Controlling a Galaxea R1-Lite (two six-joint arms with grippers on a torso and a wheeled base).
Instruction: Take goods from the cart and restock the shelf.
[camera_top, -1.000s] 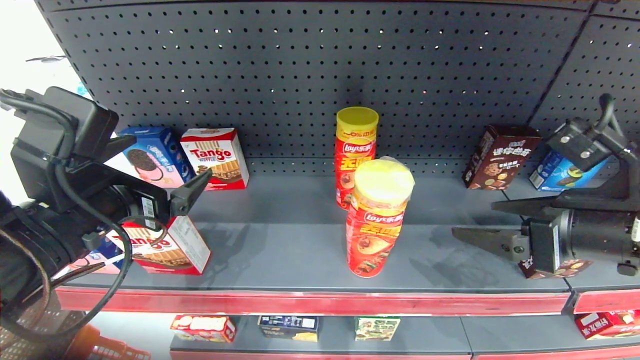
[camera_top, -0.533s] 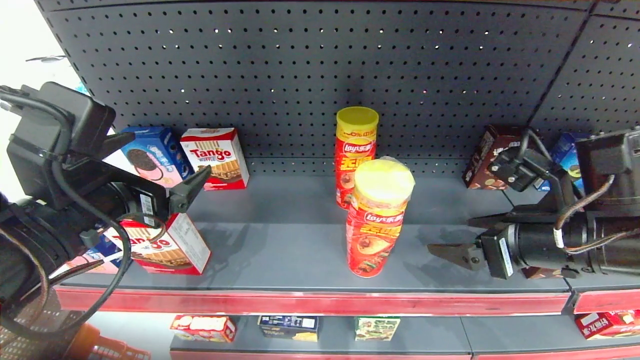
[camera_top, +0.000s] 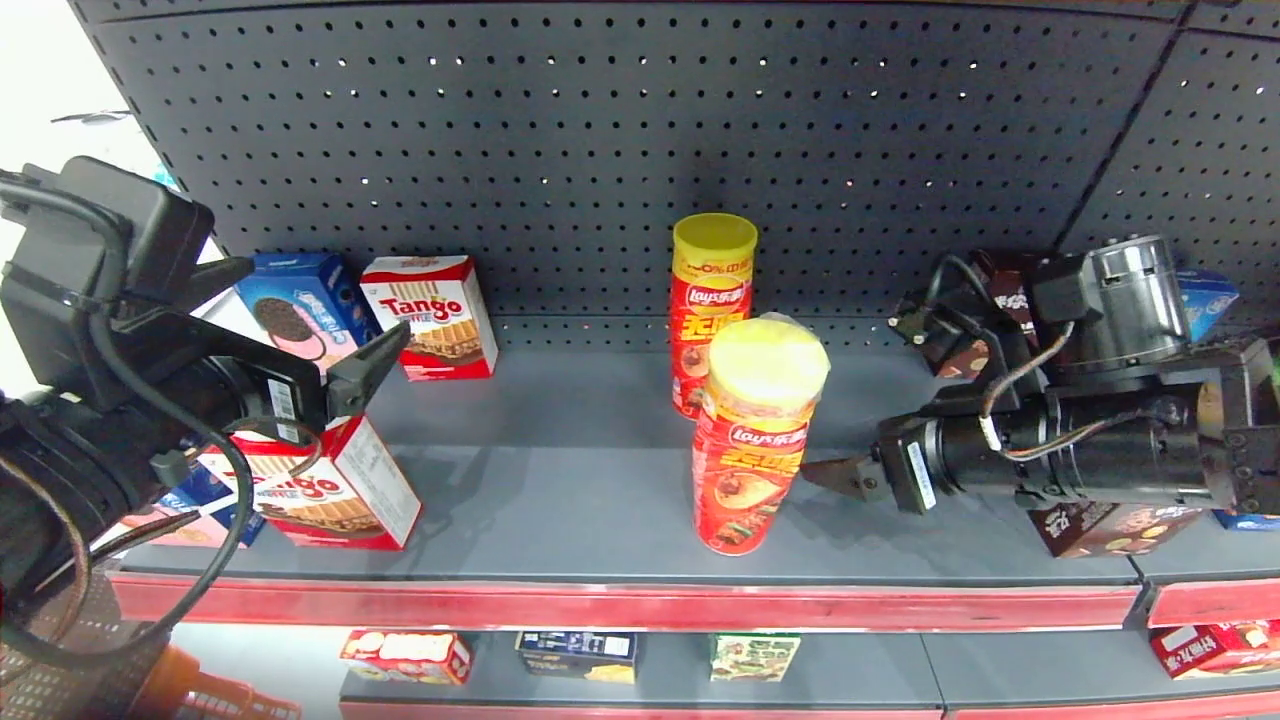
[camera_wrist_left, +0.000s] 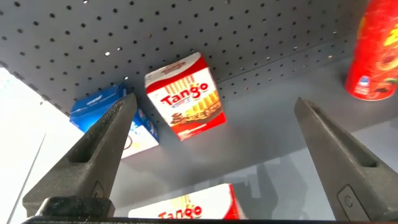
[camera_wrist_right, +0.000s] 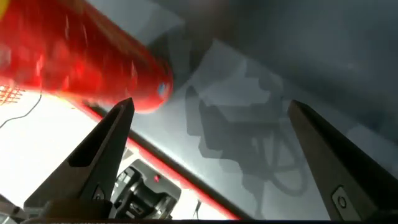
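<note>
Left gripper is well left of the front can, jaws spread wide, nothing in them. I see it over the front wafer box, at the shelf edge. Rear wafer box and blue cookie box are left of the can and further back, against the pegboard. Front can stands upright mid-shelf, rear can just behind it. Right gripper is just right of the front can at its lower half, jaws spread, empty. One fingertip is right by the can wall; can't tell if it touches. Brown box is further right of the can, under that arm.
</note>
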